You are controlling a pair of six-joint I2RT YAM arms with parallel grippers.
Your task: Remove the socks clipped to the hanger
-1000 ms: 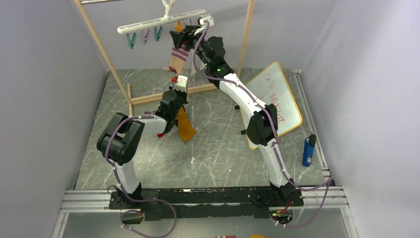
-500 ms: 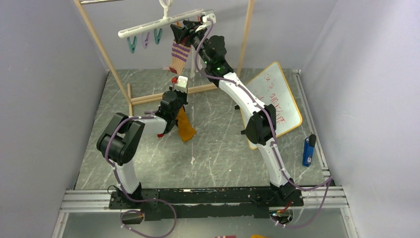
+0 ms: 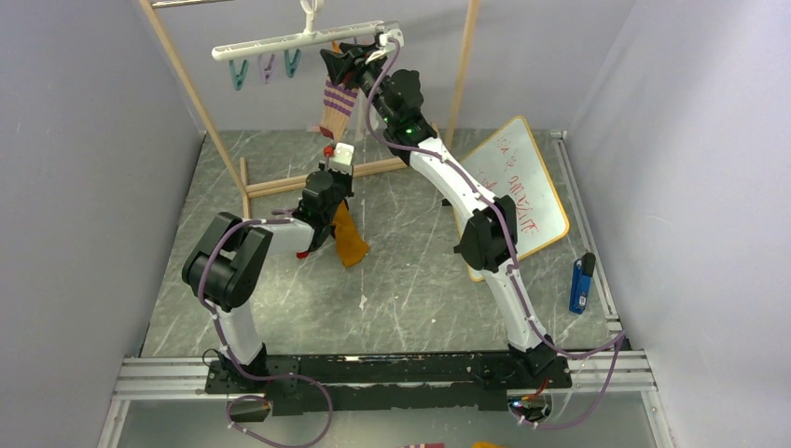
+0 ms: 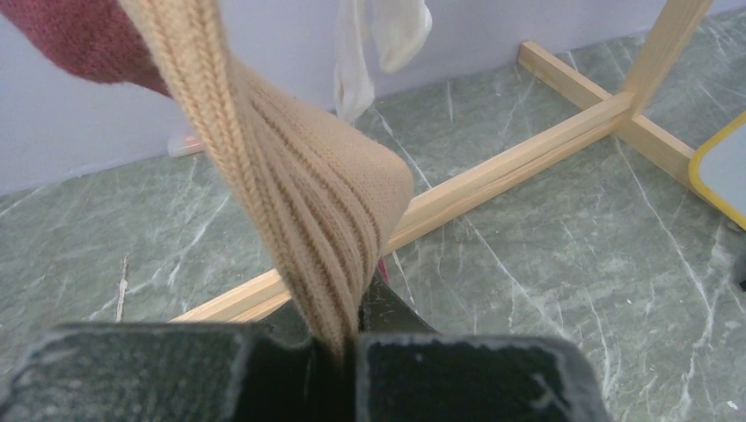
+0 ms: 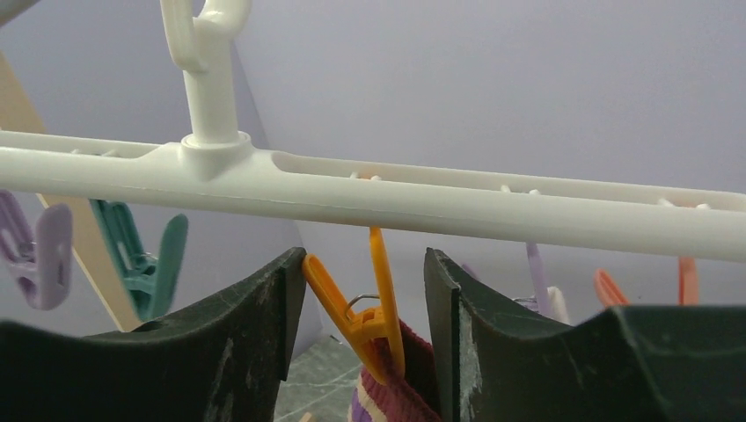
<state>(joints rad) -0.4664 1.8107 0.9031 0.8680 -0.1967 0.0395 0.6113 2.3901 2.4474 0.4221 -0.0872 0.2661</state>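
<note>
The right gripper (image 5: 365,294), half open, straddles the orange clip (image 5: 376,303) pinning the striped sock (image 5: 391,404) under the hanger (image 5: 457,207). Unclipping is in hand, and next comes a squeeze (probably gentle). The left gripper (image 4: 339,365) is clamped on the striped sock (image 4: 308,202).

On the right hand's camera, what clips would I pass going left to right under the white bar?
Lilac clip → teal clip → orange clip → thin lilac clip → salmon clip.
</note>
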